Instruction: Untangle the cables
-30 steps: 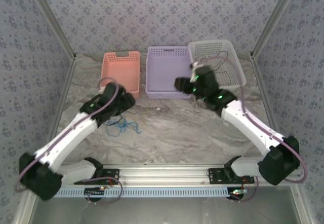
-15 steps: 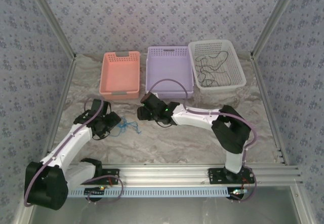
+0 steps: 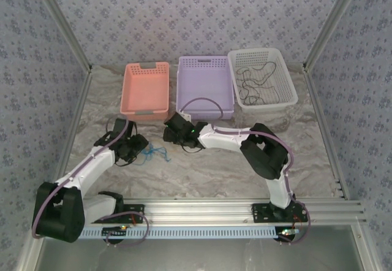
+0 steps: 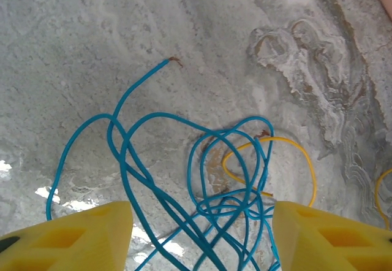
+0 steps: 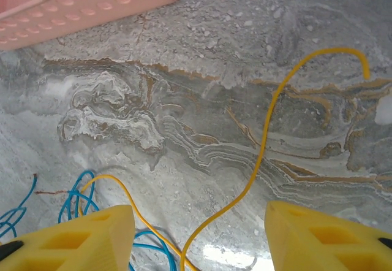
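Backdrop: blue-flowered wallpaper [image 3: 196, 13] on three sides, with a marble table [image 3: 214, 167] below.
Top view, baskets: a pink basket [image 3: 147, 68], a purple basket [image 3: 205, 110] and a white basket [image 3: 262, 52] stand in a row at the far edge. A black cable [image 3: 254, 81] lies coiled in the white one.
Top view, tangle: the blue cable [image 3: 153, 153] lies on bare table at the left front, between the two grippers.
Top view, arms: the left gripper [image 3: 141, 152] is just left of the tangle. The right gripper [image 3: 167, 135] reaches across to just beyond it on the right. Both are near — the left looks nearer the blue.
Left wrist, fingers: the jaws stand wide apart and clamp nothing.
Left wrist, cables: loops of the blue cable [image 4: 153, 160] run from between the fingers straight ahead on the table, with one free end farther out. A loop of the yellow cable [image 4: 294, 154] lies ahead to the right, threaded among the blue loops.
Right wrist, fingers: the jaws are wide apart here too, with nothing held.
Right wrist, cables: the yellow cable [image 5: 263, 148] rises from between the fingers, its long axis running ahead and to the right, and arches to a free end. The blue cable [image 5: 76, 197] sits low beside one fingertip.
Judgement: each arm already straddles its own colour — pulling them apart probably means closing on those strands and drawing away along the line between the grippers.
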`<state>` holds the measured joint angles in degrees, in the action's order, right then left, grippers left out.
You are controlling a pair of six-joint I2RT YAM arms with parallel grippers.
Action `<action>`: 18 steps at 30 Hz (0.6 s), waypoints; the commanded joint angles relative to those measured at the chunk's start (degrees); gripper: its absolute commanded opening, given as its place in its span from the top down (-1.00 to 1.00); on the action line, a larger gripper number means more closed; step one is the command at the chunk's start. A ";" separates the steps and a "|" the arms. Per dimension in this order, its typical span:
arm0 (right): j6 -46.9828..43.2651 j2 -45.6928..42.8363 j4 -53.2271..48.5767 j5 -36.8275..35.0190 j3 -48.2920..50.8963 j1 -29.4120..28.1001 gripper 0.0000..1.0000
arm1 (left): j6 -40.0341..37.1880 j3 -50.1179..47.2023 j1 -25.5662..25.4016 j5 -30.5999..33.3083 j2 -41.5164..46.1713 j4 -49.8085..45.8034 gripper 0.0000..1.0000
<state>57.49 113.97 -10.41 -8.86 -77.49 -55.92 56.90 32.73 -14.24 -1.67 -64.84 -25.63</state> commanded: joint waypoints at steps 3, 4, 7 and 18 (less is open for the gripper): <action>6.72 0.27 1.28 -0.58 1.20 -0.16 -0.26 | 0.32 -1.68 0.27 0.14 0.23 1.54 -0.14; 7.68 0.61 1.81 -0.23 1.19 -0.02 -0.26 | 0.40 -1.94 0.27 0.35 0.32 1.60 -0.13; 10.13 1.54 3.07 0.41 1.50 0.20 -0.26 | 0.42 -2.14 0.27 0.44 0.44 1.72 -0.10; 15.52 4.33 7.96 3.40 2.72 1.54 0.09 | 0.22 -2.45 0.27 0.58 -1.09 3.12 -0.04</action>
<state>70.00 116.97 -3.73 -5.32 -75.83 -54.72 57.08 30.89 -14.24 -1.69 -65.19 -23.70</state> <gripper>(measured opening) 0.494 0.526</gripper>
